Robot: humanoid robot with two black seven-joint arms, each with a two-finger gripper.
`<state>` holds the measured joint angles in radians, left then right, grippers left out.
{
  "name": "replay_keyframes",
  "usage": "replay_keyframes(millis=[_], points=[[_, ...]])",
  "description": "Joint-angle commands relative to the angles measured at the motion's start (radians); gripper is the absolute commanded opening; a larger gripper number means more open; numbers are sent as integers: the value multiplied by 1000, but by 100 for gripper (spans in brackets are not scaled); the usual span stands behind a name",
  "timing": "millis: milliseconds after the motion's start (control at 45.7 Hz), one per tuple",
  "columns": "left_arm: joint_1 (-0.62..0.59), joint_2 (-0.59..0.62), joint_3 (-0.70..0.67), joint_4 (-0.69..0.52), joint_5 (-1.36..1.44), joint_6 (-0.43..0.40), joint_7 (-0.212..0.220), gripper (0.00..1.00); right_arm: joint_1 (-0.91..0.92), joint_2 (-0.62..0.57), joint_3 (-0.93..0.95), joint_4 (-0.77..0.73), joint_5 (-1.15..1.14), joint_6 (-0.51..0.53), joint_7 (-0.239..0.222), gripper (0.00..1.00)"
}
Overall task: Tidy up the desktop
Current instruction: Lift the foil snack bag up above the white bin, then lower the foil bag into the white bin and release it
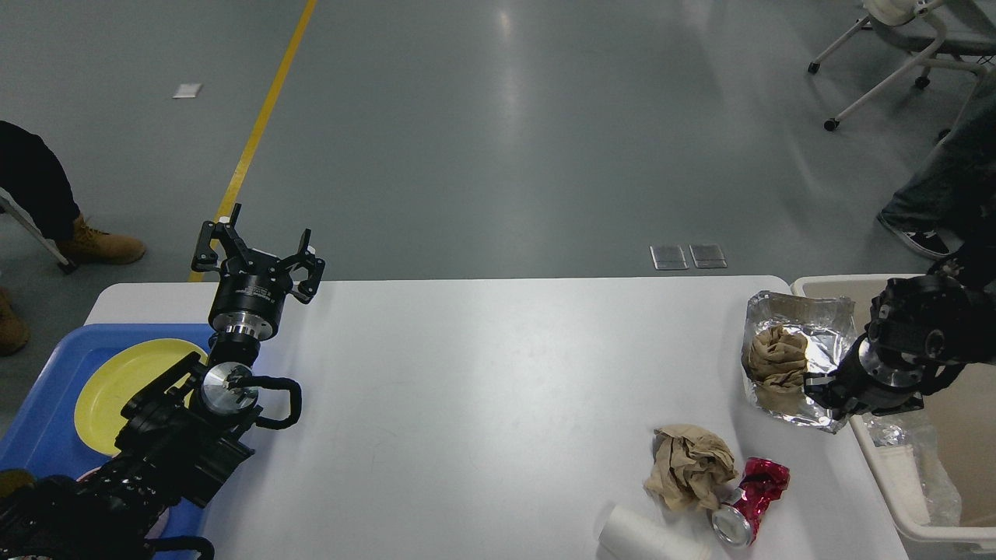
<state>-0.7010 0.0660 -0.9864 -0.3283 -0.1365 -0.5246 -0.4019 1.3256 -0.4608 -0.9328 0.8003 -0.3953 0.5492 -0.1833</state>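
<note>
The white desktop (482, 389) fills the lower view. At its right edge my right gripper (823, 386) is shut on the lower corner of a crumpled foil sheet (809, 350), held tilted up off the surface with a brown paper wad (774, 354) in it. More litter lies at the front right: a second brown paper wad (691, 465), a crushed red can (745, 496) and a tipped white paper cup (650, 538). My left gripper (261, 247) stands open above the back left corner, empty.
A beige bin (934, 467) hugs the table's right side, with clear plastic inside. A blue tray (47, 420) at the left holds a yellow plate (124, 385). People's legs and a wheeled chair stand on the grey floor beyond.
</note>
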Motion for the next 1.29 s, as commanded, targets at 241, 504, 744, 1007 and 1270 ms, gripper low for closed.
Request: replay_keyframes(millis=[241, 504, 744, 1007, 1270], points=[[0, 0, 0, 0, 0, 0, 0, 96, 280, -131, -5, 174, -74, 297, -1, 0], [0, 0, 0, 0, 0, 0, 0, 96, 613, -256, -11, 323, -89, 411, -13, 0], [0, 0, 0, 0, 0, 0, 0, 96, 783, -263, -8, 323, -89, 411, -15, 0], [0, 0, 0, 0, 0, 0, 0, 96, 868, -256, -8, 361, -88, 411, -15, 0], [0, 0, 0, 0, 0, 0, 0, 96, 870, -257, -9, 330, -123, 411, -24, 0]])
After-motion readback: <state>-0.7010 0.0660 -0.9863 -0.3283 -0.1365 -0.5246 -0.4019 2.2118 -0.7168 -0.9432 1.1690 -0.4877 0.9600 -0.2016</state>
